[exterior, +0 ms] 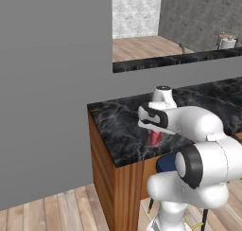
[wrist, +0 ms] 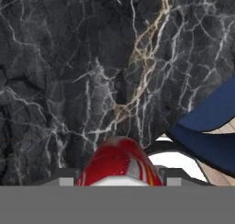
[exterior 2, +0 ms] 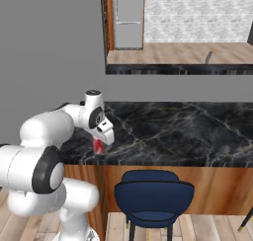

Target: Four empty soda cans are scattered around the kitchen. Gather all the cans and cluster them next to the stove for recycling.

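Observation:
A red soda can (exterior: 155,138) (exterior 2: 99,147) hangs under my hand, just above the black marbled counter (exterior: 118,126) (exterior 2: 188,131) near its front edge. My gripper (exterior: 155,134) (exterior 2: 100,144) (wrist: 120,179) points down and is shut on the can. In the hand view the can's red body (wrist: 120,163) fills the gap between the two fingers, with the counter (wrist: 69,71) below it. The stove is out of view.
A blue stool (exterior 2: 153,193) (wrist: 211,122) stands under the counter's front edge. A grey wall (exterior: 52,83) runs behind the left end of the counter. A raised black ledge (exterior: 175,60) (exterior 2: 178,69) runs behind it. A silver fridge (exterior 2: 128,18) stands far back.

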Motion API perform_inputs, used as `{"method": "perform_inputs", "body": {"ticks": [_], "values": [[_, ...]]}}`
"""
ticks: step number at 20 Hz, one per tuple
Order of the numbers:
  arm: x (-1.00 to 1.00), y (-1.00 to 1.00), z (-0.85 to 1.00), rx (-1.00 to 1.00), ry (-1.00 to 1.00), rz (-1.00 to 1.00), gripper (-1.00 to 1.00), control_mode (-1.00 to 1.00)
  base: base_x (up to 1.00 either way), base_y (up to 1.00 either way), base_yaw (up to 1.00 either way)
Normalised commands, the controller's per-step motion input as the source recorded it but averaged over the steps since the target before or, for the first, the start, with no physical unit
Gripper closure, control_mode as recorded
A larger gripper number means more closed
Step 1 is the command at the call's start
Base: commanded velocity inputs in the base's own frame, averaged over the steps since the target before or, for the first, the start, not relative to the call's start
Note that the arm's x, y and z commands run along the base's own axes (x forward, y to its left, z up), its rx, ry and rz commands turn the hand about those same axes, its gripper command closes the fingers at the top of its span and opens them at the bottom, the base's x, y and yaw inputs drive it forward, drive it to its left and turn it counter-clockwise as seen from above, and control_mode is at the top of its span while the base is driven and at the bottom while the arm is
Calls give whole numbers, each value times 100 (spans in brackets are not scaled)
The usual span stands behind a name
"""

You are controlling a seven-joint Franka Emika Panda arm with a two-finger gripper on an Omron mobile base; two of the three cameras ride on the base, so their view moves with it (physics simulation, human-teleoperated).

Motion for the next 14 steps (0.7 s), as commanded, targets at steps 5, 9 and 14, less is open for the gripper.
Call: {"method": "perform_inputs", "body": {"ticks": [5, 9, 14], "values": [[-28, 0, 17, 0, 0, 5, 100, -100, 0, 0, 0], [-29, 1, 13, 0, -3, 9, 100, -100, 0, 0, 0], [-26, 2, 17, 0, -5, 12, 100, -100, 0, 0, 0]]}}
